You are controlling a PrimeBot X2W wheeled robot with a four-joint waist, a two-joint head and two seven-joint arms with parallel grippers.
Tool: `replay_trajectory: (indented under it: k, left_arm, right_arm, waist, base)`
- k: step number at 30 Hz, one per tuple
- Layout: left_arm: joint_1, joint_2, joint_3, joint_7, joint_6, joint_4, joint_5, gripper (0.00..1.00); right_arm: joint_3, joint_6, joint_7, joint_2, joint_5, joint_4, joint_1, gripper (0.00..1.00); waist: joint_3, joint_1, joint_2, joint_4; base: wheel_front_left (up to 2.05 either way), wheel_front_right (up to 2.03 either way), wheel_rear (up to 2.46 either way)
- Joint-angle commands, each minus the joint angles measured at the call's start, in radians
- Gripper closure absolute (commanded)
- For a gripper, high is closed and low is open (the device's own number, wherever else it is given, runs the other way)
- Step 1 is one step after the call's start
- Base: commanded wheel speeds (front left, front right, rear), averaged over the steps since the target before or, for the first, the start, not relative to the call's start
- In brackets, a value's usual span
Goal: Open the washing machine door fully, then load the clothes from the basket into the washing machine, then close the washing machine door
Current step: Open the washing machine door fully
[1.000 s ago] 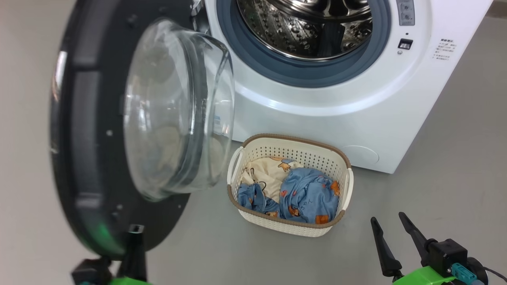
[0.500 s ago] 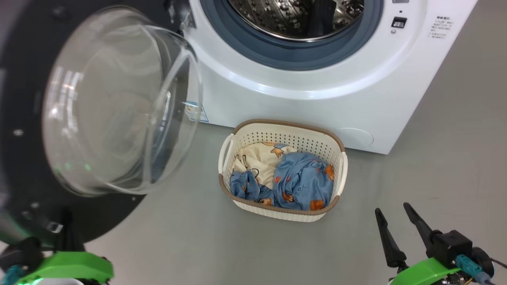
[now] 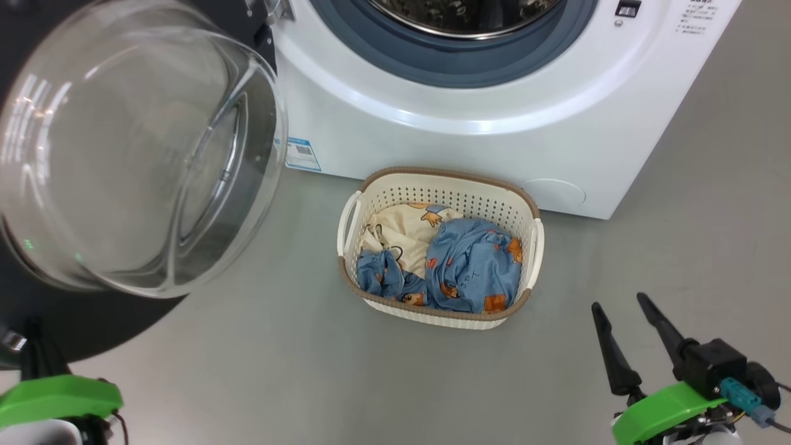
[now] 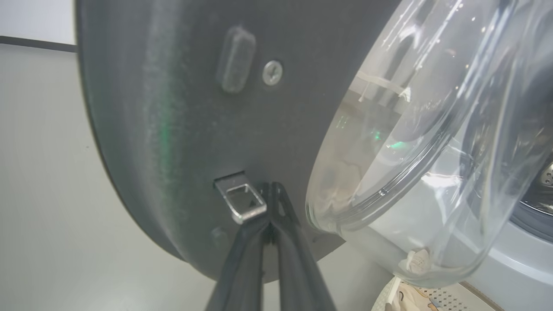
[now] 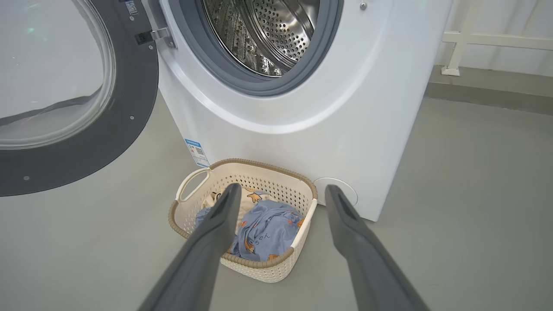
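- Head view: the large round glossy black washing machine door point(image 3: 93, 327), with a clear bulging glass bowl at its centre, stood open to the left of the big white front-loading washing machine point(image 3: 469, 142). The small cream perforated plastic basket point(image 3: 445, 172) sat on the grey floor point(image 3: 309, 371) just in front of the machine, holding the blue and cream bear-print clothes point(image 3: 469, 266). The right end effector point(image 3: 619, 301) hovered at lower right, apart from the basket, its 2 fingers spread and empty.
- Left wrist view: the left end effector point(image 4: 271, 190) was closed. Its 2 fingertips met against the door's black inner face, just beside a silver metal latch loop point(image 4: 241, 202).
- Right wrist view: the spread fingers framed the basket, and the clothes lay inside it. Above, the steel perforated drum point(image 5: 268, 39) showed through the machine's opening.
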Motion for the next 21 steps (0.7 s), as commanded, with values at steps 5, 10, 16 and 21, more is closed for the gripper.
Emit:
replay_trajectory:
  k: [5, 10, 16, 21]
  left_arm:
    - [-0.088, 0.044, 0.121, -0.014, -0.03, 0.018, 0.038, 1.0]
    - [-0.128, 0.042, 0.185, -0.014, -0.061, 0.054, 0.076, 1.0]
    - [-0.15, 0.041, 0.249, -0.014, -0.093, 0.082, 0.125, 1.0]
    - [-0.144, 0.033, 0.273, -0.014, -0.119, 0.079, 0.169, 1.0]
  right_arm:
    - [0.03, 0.002, -0.012, -0.021, -0.004, -0.027, -0.029, 0.0]
    - [0.035, 0.002, -0.012, -0.031, -0.004, -0.029, -0.036, 0.0]
    - [0.034, 0.002, -0.012, -0.038, -0.002, -0.024, -0.037, 0.0]
    - [0.029, 0.002, -0.012, -0.029, 0.002, -0.02, -0.032, 0.0]
  waist:
    - [0.021, 0.0, -0.0001, -0.004]
    - [0.03, 0.0, -0.0001, -0.011]
    - [0.024, 0.0, -0.0001, -0.02]
    - [0.009, 0.0, -0.0001, -0.023]
  base:
    - [0.0, 0.0, 0.0]
    - [0.0, 0.0, 0.0]
    - [0.0, 0.0, 0.0]
    - [0.0, 0.0, 0.0]
